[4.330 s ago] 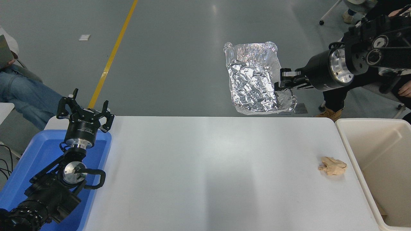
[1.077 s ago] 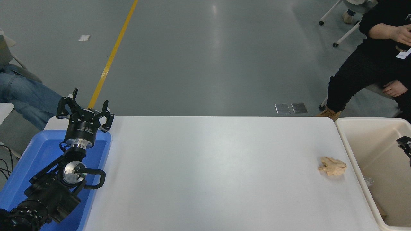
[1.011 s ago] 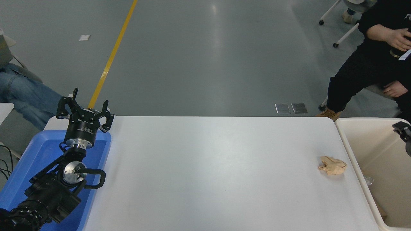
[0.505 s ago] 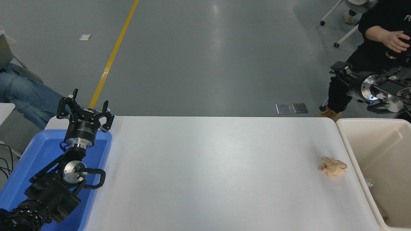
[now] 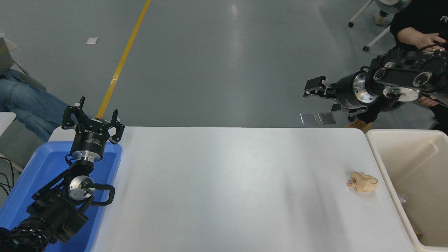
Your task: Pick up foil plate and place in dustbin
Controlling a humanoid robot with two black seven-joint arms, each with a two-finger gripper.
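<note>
The cream dustbin (image 5: pixel 402 131) stands against the table's right end. Low against its inner left wall only a small silvery crinkled bit (image 5: pixel 401 198) shows; the rest of the foil plate is hidden inside the bin or out of view. My right gripper (image 5: pixel 320 95) hangs high over the floor beyond the table's far right corner, pointing left, open with nothing in it. It is up and to the left of the dustbin. My left gripper (image 5: pixel 92 118) is parked open at the lower left.
A crumpled tan paper wad (image 5: pixel 362 182) lies on the white table (image 5: pixel 227 189) close to the bin. A blue tub (image 5: pixel 21 189) sits under the left arm. A person in black (image 5: pixel 416 21) sits behind my right arm, and a person's legs in jeans (image 5: pixel 28 101) are at the far left.
My right gripper held the foil plate in the air earlier, then went down into the dustbin. It has since risen empty and swung up and left. The left arm stayed still.
</note>
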